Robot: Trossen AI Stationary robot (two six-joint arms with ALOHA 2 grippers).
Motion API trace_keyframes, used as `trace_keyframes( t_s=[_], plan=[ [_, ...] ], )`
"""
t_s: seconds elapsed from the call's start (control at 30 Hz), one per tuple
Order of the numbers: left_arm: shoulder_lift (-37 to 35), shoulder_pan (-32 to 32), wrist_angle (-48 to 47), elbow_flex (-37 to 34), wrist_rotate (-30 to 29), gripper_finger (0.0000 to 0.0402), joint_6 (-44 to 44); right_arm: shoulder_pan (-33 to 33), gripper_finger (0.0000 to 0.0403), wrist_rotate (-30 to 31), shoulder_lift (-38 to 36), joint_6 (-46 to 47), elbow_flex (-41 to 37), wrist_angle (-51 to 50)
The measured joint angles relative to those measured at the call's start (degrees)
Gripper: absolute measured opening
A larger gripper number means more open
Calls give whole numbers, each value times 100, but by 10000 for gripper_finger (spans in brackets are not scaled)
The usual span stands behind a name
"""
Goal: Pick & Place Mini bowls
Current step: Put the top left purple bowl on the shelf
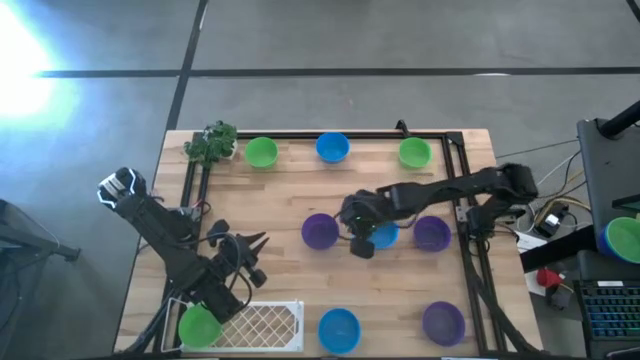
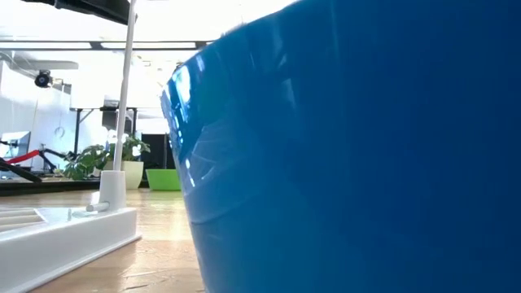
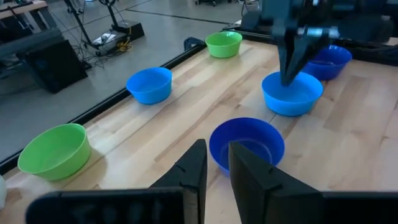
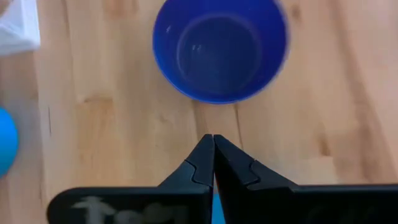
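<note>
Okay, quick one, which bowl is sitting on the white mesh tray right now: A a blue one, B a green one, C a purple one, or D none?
B: in the high view a green mini bowl sits at one end of the white mesh tray, close beside the left arm.

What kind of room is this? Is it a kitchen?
Probably not a kitchen; it looks more like a robot lab or workshop. There is a wooden table on a bare grey floor, with cables beside it.
</note>
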Motion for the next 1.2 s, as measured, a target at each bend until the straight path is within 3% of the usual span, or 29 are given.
trace_keyframes(
  t_s=[0.5,1.2],
  plan=[
    [4,-3,24,-67,-1,61,4,-87,8,-113,1129,-59,263,-1],
    [4,-3,63,-67,-1,61,9,-173,8,-111,1368,-80,273,570]
  ],
)
